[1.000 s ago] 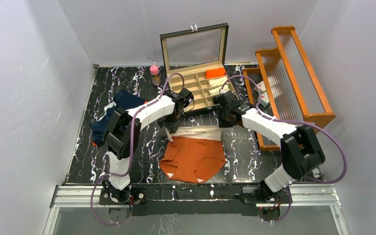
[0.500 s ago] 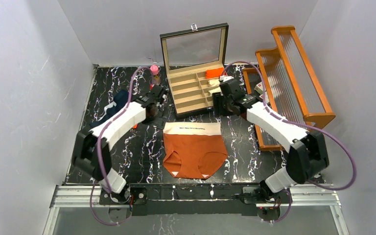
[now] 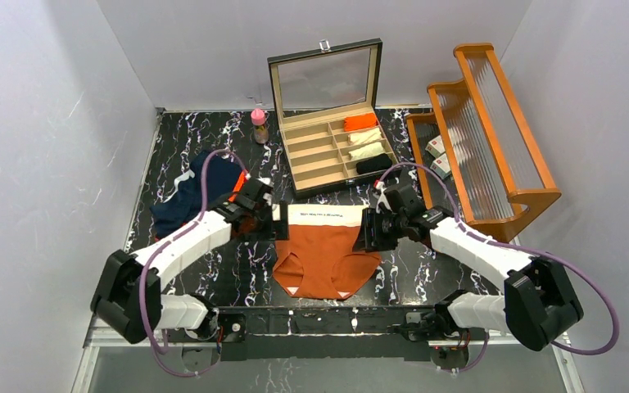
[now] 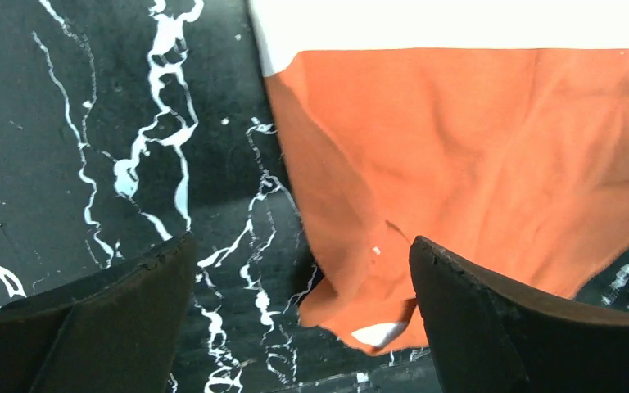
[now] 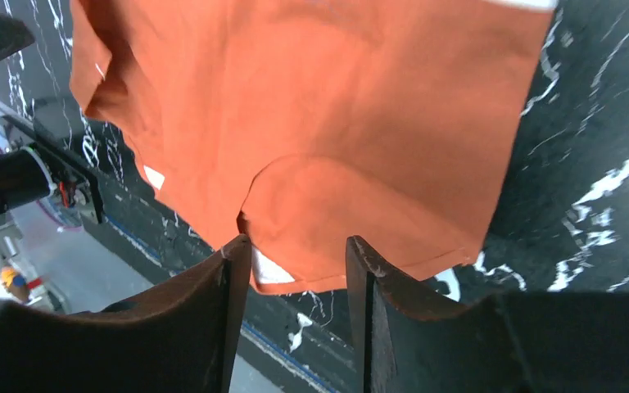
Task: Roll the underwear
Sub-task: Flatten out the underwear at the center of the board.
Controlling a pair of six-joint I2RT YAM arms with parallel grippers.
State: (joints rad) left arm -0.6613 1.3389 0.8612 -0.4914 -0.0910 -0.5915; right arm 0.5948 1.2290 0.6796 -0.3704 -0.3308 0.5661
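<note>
I see the rust-orange underwear point(image 3: 326, 255) spread flat near mid-table, white waistband point(image 3: 325, 215) at its 12 o'clock edge, leg openings toward 6, lightly wrinkled. The navy blue underwear point(image 3: 192, 196) lies bunched at its 10 o'clock, apart, with orange trim showing.

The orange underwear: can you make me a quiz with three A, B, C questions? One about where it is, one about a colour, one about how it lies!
1. Where is the orange underwear?
A) in the box
B) on the table, between the left gripper and the right gripper
C) on the rack

2. What colour is its waistband?
A) white
B) green
C) black

3. How does it lie?
A) rolled up
B) hanging from a gripper
C) spread flat

Answers: 1 B, it rests between both grippers. 2 A, the far strip is white. 3 C, it lies open, unrolled.
</note>
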